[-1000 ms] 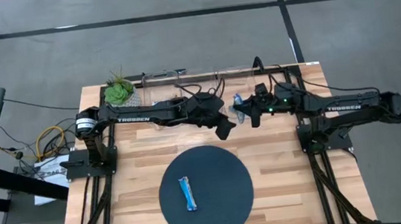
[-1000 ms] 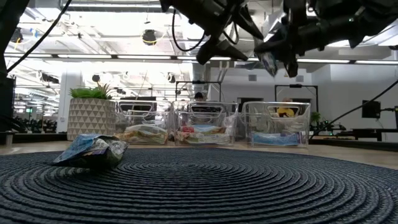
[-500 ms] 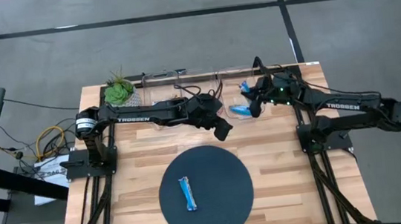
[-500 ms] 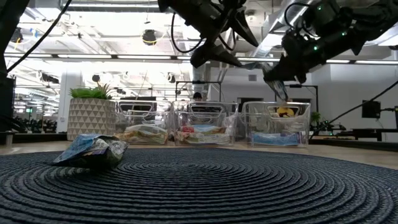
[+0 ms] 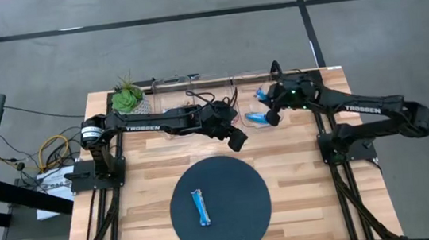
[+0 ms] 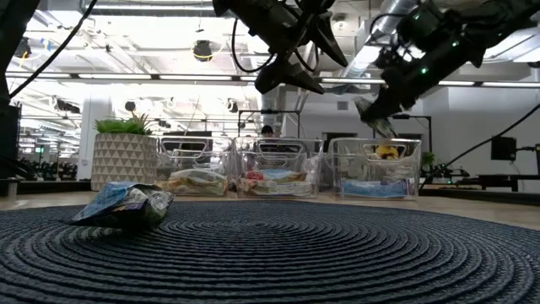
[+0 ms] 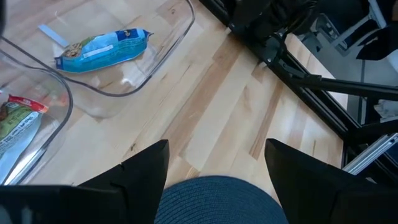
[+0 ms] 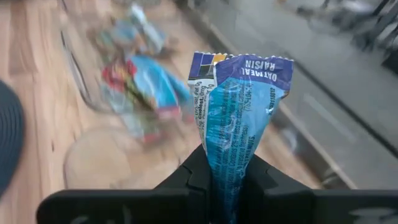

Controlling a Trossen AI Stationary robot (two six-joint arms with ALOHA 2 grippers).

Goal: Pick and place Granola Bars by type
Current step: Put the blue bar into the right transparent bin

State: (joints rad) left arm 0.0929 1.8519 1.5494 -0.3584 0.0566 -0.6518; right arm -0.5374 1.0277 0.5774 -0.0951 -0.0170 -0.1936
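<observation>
The bins' contents were hard to count: in the low view three clear bins [image 6: 278, 169] stood in a row at the back of the worktop [image 5: 310, 198], the left two holding wrapped bars heaped too closely to number. The left wrist view showed one light blue bar [image 7: 102, 50] lying alone in a bin, and part of a multicoloured wrapper [image 7: 18, 124], cut off by the frame, in the neighbouring bin.

The right tool [image 8: 227, 177] was clamped on a bright blue granola bar [image 8: 239, 118], held above the bins at the worktop's back edge. The left tool [image 7: 214, 162] hung with its fingers spread and nothing between them, near the bins and over the edge of the dark round mat [image 5: 237, 181]. One blue bar [image 5: 200, 208] lay on that mat.
</observation>
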